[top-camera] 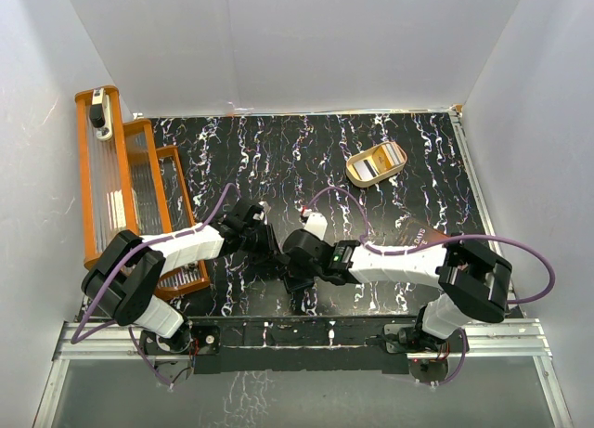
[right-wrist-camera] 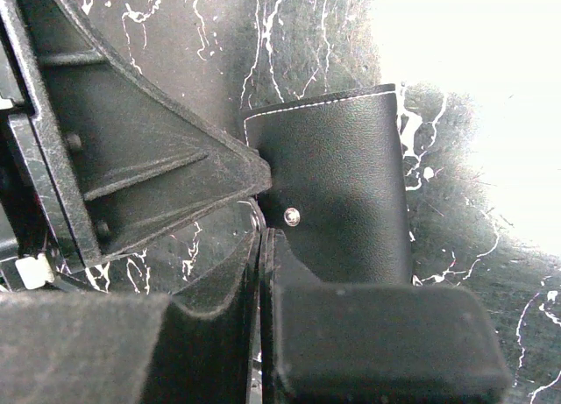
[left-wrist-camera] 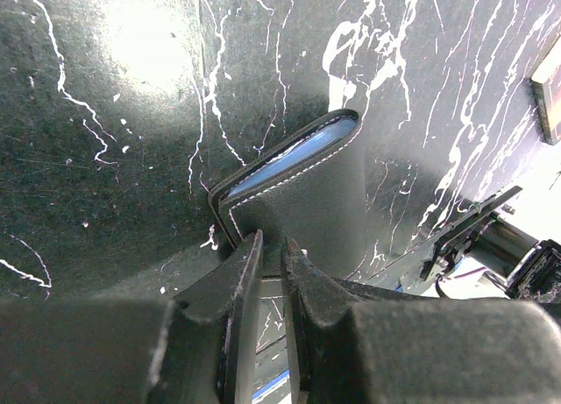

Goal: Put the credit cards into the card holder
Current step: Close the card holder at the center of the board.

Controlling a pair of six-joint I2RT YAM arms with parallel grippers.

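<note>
Holder near the front of the table, right between the two grippers. Left gripper nearly closed, pinching the holder's near edge. Right gripper clenched tight, tips touching the holder's side next to a small silver snap. Cannot tell about any flap caught between those tips.

Blue card already tucked inside the holder, with just its long edge peeking out. So one card in, as far as can be seen. More cards lying in the tan tray, far back on the right, well apart from the holder. Those left to pick up and slide in. Looks like an early part of the job.

Left wrist view: shows the open mouth of the holder and the blue card in it. Right wrist view: shows only the holder's black outer side and the snap, with no card. Top view: shows both arms reaching in and the tray with its cards, but hides most of the holder under the grippers. Orange rack far off on the left, not part of the job.
</note>
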